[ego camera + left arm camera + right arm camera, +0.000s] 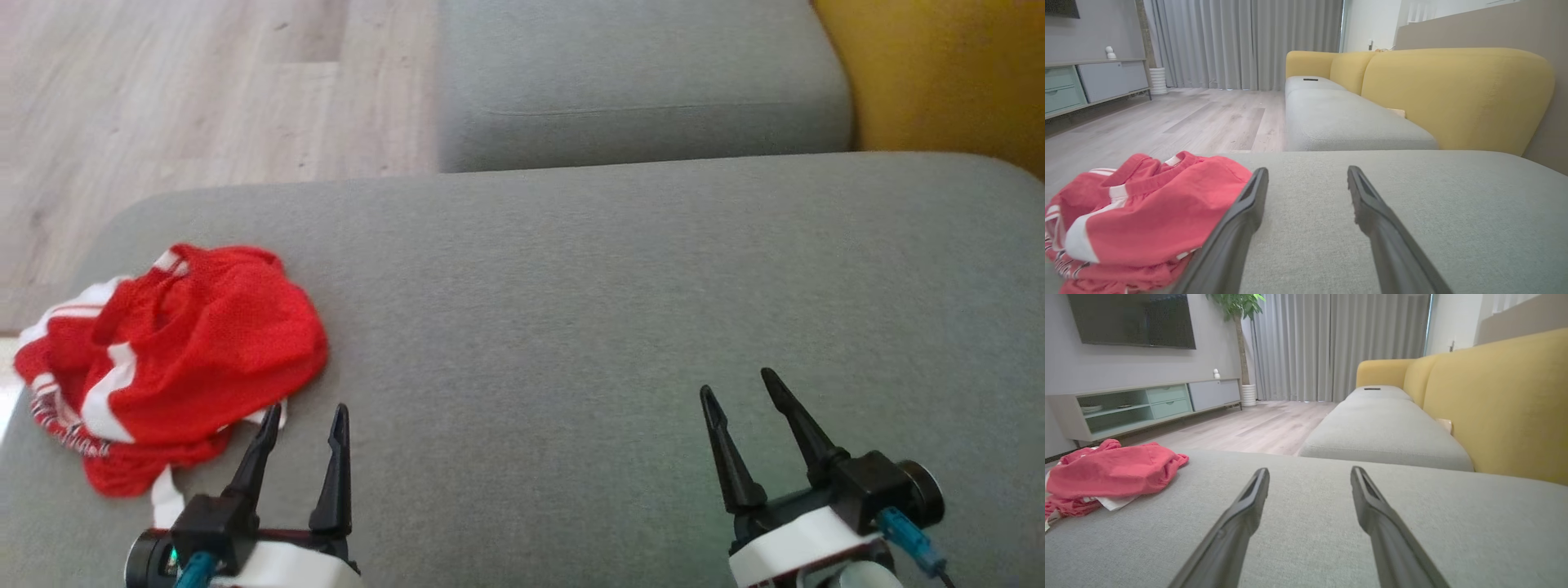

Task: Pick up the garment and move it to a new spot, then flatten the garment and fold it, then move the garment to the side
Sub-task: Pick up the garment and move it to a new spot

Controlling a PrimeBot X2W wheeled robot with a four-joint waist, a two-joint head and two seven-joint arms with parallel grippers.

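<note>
Garment (175,355) crumpled at cushion's (612,327) left edge.

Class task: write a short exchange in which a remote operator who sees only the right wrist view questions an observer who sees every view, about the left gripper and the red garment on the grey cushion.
Operator: I see the red garment off to my left. Where is the left gripper?
Observer: In the head view the left gripper sits at the garment's near edge. One fingertip overlaps the hem, though I can't tell if it touches.
Operator: Is it open or holding cloth?
Observer: It is open. The left wrist view shows its fingers spread, with bare grey cushion between them and the garment just outside one finger.
</note>
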